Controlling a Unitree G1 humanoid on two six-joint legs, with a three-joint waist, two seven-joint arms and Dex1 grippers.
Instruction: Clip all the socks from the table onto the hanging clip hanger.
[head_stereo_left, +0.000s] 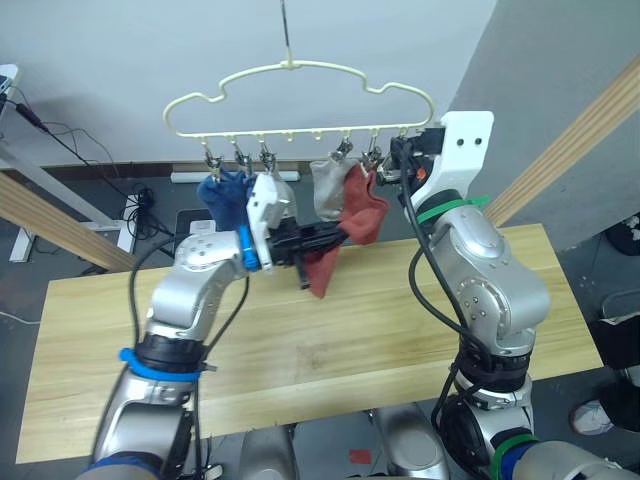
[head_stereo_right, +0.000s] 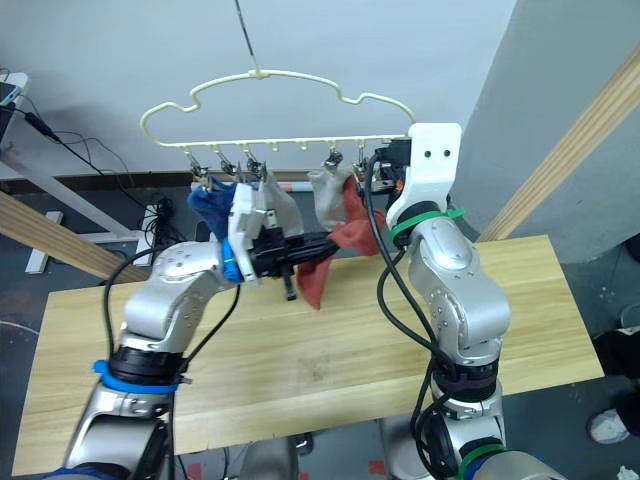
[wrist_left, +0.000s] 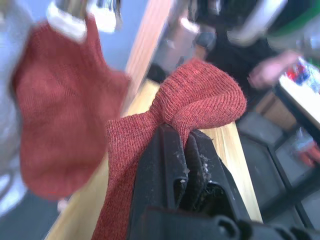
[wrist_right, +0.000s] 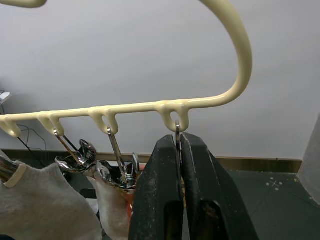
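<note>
In the left eye view, the cream clip hanger (head_stereo_left: 300, 95) hangs by its hook above the far edge of the pale wooden table (head_stereo_left: 300, 345). From its clips hang two blue socks (head_stereo_left: 225, 195) at the left, two light grey socks, one (head_stereo_left: 327, 187) right of middle and one (head_stereo_left: 282, 193) partly behind the left wrist, and a rust-red sock (head_stereo_left: 365, 210) further right. The left gripper (head_stereo_left: 322, 240) reaches in under the hanger, its black fingers pinching a second rust-red sock (head_stereo_left: 322, 268), which droops below them over the table. The right gripper (head_stereo_left: 400, 160) is raised at the hanger's right end, beside the clipped red sock.

The right eye view shows the same layout.

In the left wrist view, the two black fingers (wrist_left: 165, 165) are pressed together on the rust-red sock, its cuff bunched over the fingertips and the rest trailing down. The clipped rust-red sock hangs just beyond, under a silver clip (wrist_left: 85, 12), with the table edge behind.

In the right wrist view, the right gripper's fingers (wrist_right: 165, 170) are pressed together around the end clip (wrist_right: 177, 135) at the hanger's last loop. The neighbouring clips hold the rust-red sock and grey fabric.
</note>
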